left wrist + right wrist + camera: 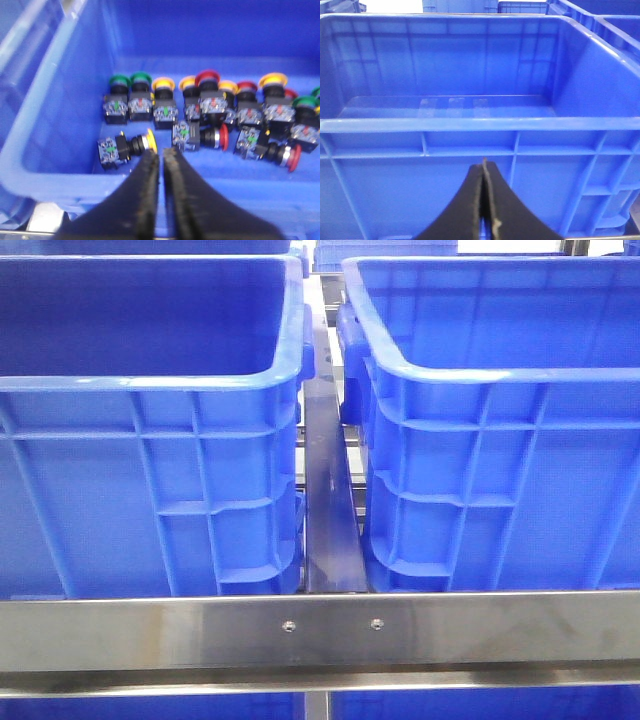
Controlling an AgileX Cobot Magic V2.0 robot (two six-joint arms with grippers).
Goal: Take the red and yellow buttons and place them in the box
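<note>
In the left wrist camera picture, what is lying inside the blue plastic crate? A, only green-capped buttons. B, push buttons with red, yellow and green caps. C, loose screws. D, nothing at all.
B: the blue plastic crate holds push buttons on its floor, among them a yellow-capped button, a red-capped button and a green-capped button.

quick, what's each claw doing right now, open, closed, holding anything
Left claw: nearly closed, a narrow gap, holding nothing, above the crate of buttons.
Right claw: closed, empty, outside an empty blue crate.
</note>
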